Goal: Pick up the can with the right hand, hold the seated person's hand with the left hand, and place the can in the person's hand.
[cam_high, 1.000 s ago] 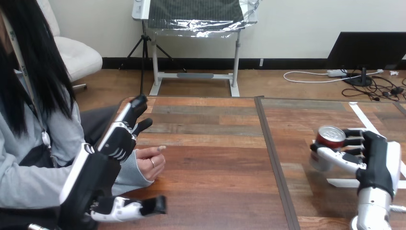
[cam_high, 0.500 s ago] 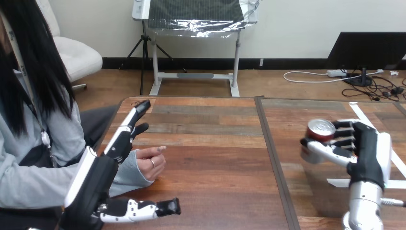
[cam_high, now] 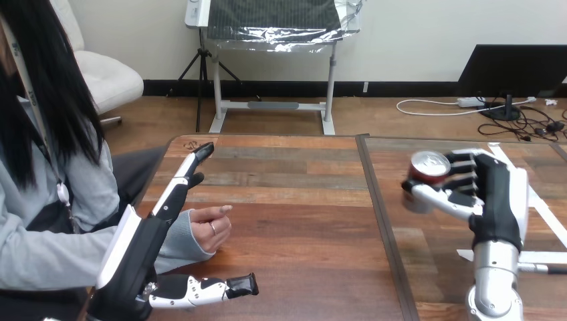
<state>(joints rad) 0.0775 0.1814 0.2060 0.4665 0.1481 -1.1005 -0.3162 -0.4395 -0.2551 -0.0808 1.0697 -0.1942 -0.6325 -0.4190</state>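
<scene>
Right hand [cam_high: 495, 195] was clamped round the can [cam_high: 428, 167], which looked lifted off the table [cam_high: 301, 254] at the right, well apart from the person's hand [cam_high: 212, 229]. Left hand [cam_high: 142, 251] was spread wide, fingers straight, bracketing that hand, nothing gripped. Smart play: close softly on it first, then bring the can across level.

Red can [cam_high: 428, 167] (silver top), blk/wht left hand [cam_high: 146, 251], right hand [cam_high: 498, 195] same, brown plank table [cam_high: 301, 224]

Bright, even light — faint sheen and soft shadows on the table [cam_high: 301, 200].
</scene>
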